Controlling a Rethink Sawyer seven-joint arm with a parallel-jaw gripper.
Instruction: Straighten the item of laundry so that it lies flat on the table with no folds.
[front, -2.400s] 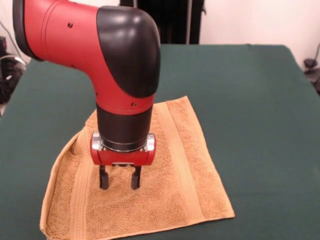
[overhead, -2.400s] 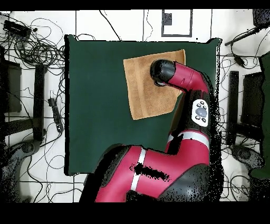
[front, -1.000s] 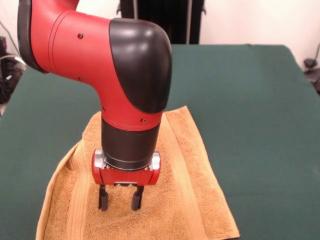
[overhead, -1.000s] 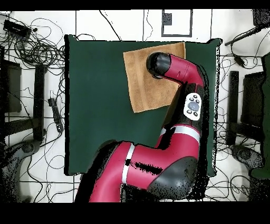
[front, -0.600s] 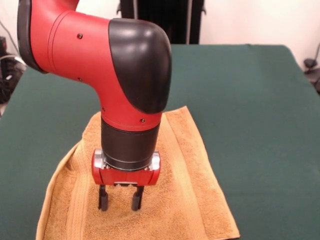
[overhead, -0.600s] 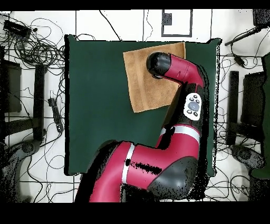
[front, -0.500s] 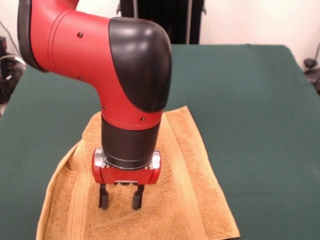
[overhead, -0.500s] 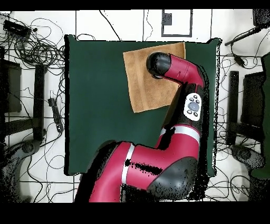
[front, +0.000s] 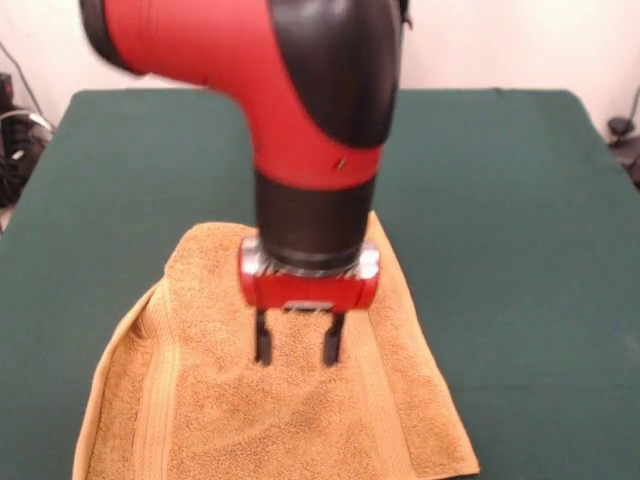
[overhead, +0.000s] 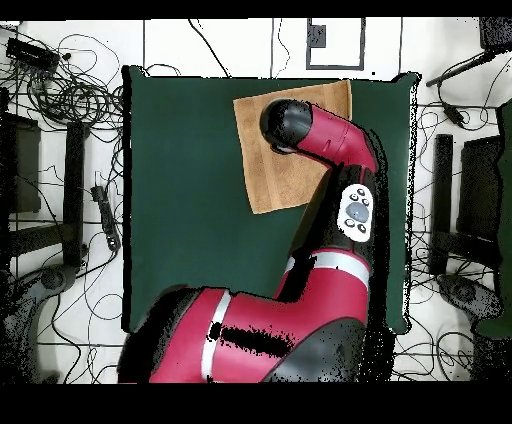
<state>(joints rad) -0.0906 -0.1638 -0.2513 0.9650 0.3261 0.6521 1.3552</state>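
The item of laundry (front: 190, 410) is a golden-orange towel spread on the green table (front: 500, 220), low and left of centre in the front view. Its left side carries a raised ridge and ripples, and its near edge runs out of the picture. My gripper (front: 297, 352) points straight down over the towel's middle. It is open, with nothing between the fingers (front: 263, 346). Whether the tips touch the cloth is unclear. In the overhead view the towel (overhead: 277, 185) lies near the table's (overhead: 180, 200) top edge, and the arm's wrist (overhead: 287, 124) hides the gripper.
Cables (overhead: 70, 95) and dark stands (overhead: 72, 190) surround the table in the overhead view. A white sheet with a dark outline (overhead: 335, 45) lies beyond the edge by the towel. Green cloth extends wide to the right of the towel in the front view.
The gripper has moved to the right in the front view and sits higher in the picture than half a second ago. It has stayed open. The towel has barely shifted.
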